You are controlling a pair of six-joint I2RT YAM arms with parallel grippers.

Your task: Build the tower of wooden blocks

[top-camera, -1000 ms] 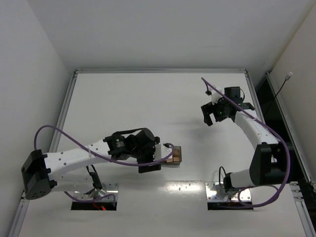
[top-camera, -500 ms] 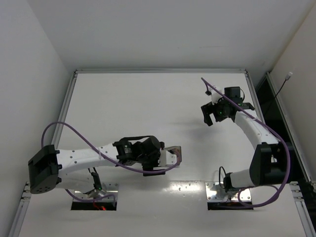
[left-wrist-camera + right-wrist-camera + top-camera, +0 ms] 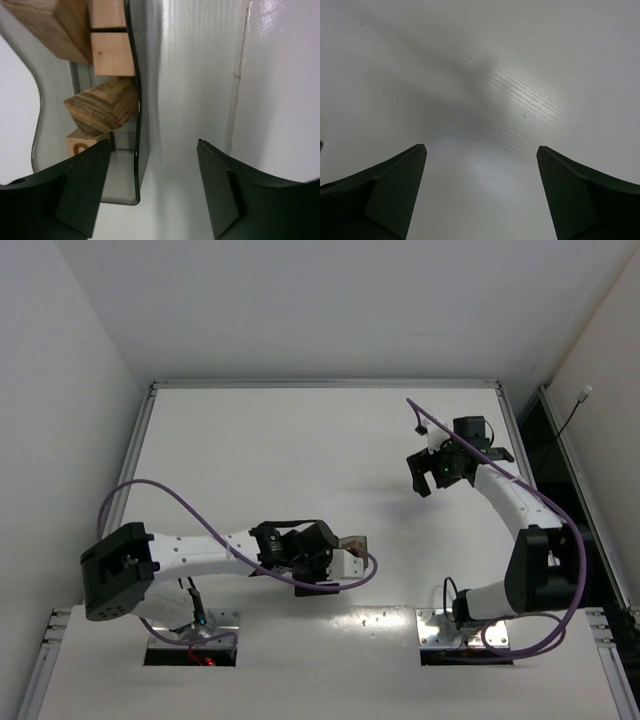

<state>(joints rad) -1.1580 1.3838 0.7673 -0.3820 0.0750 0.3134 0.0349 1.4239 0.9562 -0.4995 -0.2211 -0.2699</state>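
Several wood blocks [image 3: 112, 52] lie in a translucent grey bin [image 3: 136, 165], among them a dark-grained one [image 3: 102, 107] and a ring-marked one [image 3: 79, 146]. My left gripper [image 3: 153, 141] is open and straddles the bin's right wall, one finger over the inside and one outside, neither touching it. From above, the bin [image 3: 355, 543] sits at the tip of the left gripper [image 3: 340, 552], near the table's front. My right gripper [image 3: 420, 480] hangs open over bare table at the right; between its fingertips [image 3: 482, 147] there is nothing. No tower is in view.
A seam [image 3: 240, 75] in the white table runs just right of the bin. Metal rails [image 3: 325, 384] border the table at the back and sides. Two arm base plates [image 3: 455, 625] sit at the near edge.
The left arm has swung right and lower, bringing its gripper over the bin's wall, and its jaws have narrowed a little. The right arm has not moved.
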